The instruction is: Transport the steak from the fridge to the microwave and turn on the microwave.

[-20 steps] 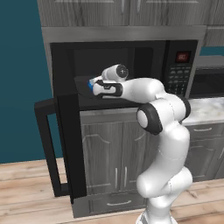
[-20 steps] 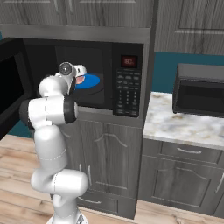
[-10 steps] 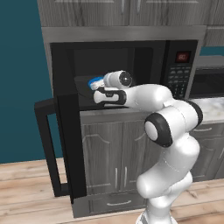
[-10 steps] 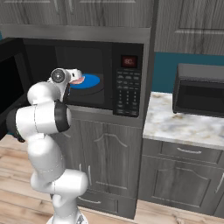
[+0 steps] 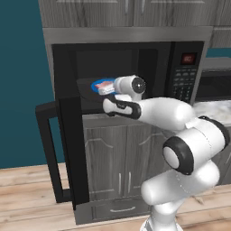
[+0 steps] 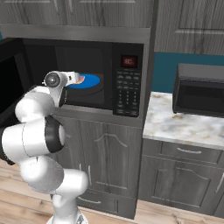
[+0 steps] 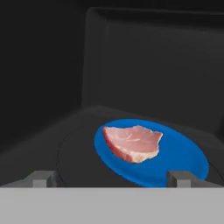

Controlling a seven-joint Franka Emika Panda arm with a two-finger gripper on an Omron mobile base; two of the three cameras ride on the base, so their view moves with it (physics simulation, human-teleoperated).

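Partly hidden behind the white arm's wrist in both base views, one pink-red marbled steak point(image 7: 132, 142) lies on one round blue plate point(image 7: 183, 157) inside the wide black microwave point(image 6: 127, 83), whose one dark door point(image 5: 67, 135) hangs wide open. Only the two light grey fingertips point(image 7: 41, 178) of the two-finger gripper point(image 7: 111, 179) rise into the hand view, spread wide apart and holding nothing, short of the plate. One red display point(image 5: 188, 58) glows; its digits are unreadable.
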